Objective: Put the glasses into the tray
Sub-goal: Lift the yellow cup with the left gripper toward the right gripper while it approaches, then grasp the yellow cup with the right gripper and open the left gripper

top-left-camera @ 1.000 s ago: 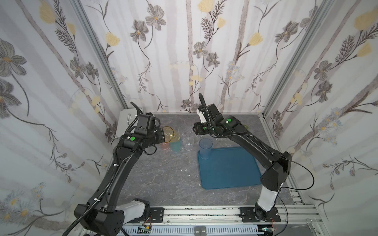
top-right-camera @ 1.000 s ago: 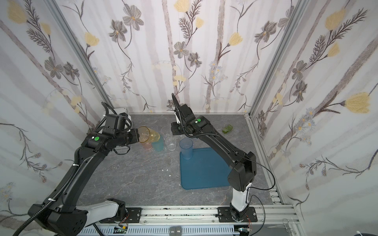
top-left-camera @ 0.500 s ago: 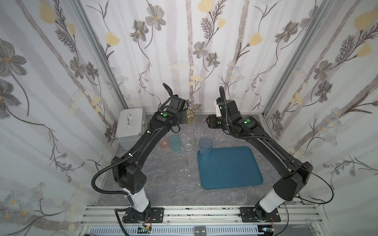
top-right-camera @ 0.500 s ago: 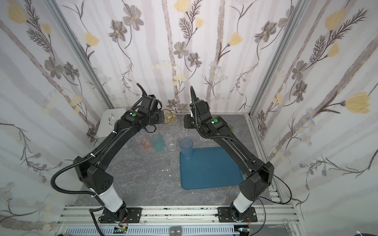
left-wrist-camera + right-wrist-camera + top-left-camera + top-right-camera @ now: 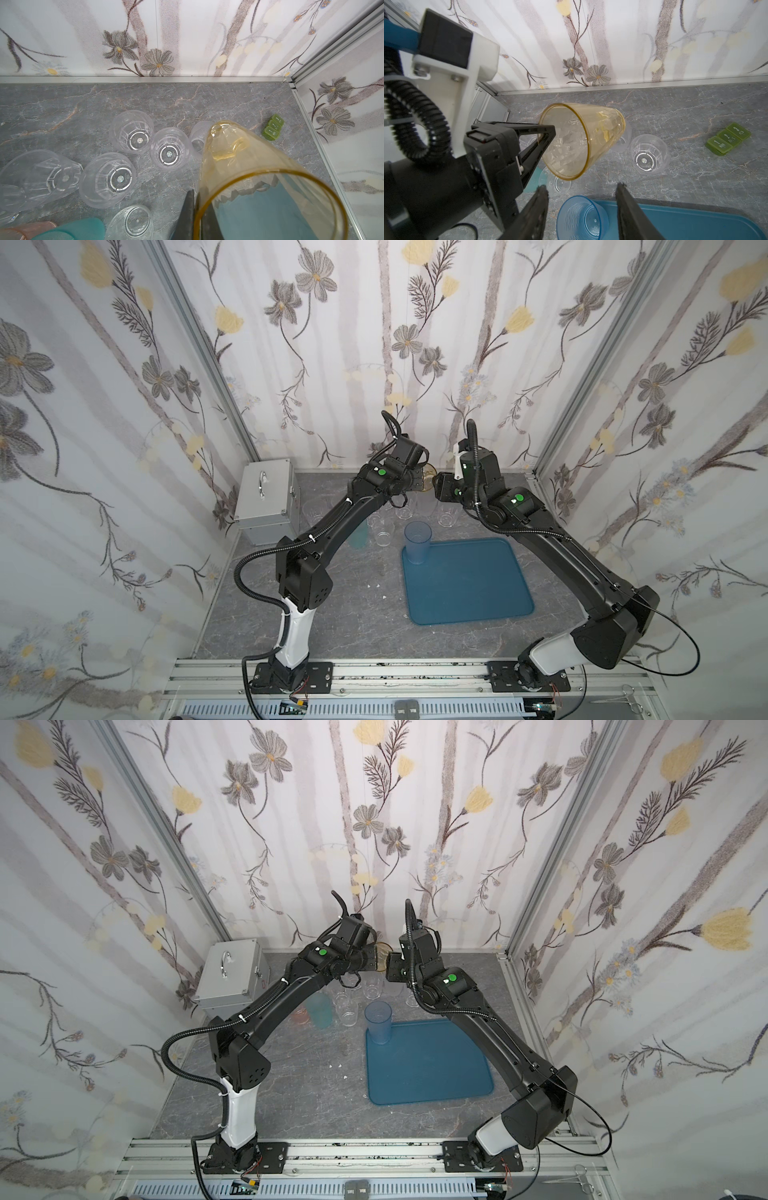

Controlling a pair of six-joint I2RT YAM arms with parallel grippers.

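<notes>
Left gripper (image 5: 547, 133) clamped on rim of yellow translucent tumbler (image 5: 581, 141), tilted, aloft over clear faceted tumblers (image 5: 168, 153) beyond teal plastic tray (image 5: 695, 224). Right gripper (image 5: 581, 186) half-spread, empty, beside it. Your risk: rim pinch slips if you hand over; tumbler drops, topples blue tumbler (image 5: 581, 218) standing in tray corner.

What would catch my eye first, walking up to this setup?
Two black arms meet at the back, where the left hand pinches the rim of a tilted yellow translucent tumbler in mid-air, facing the open right hand. One tall blue translucent tumbler stands alone on the flat teal-blue plastic tray.
</notes>
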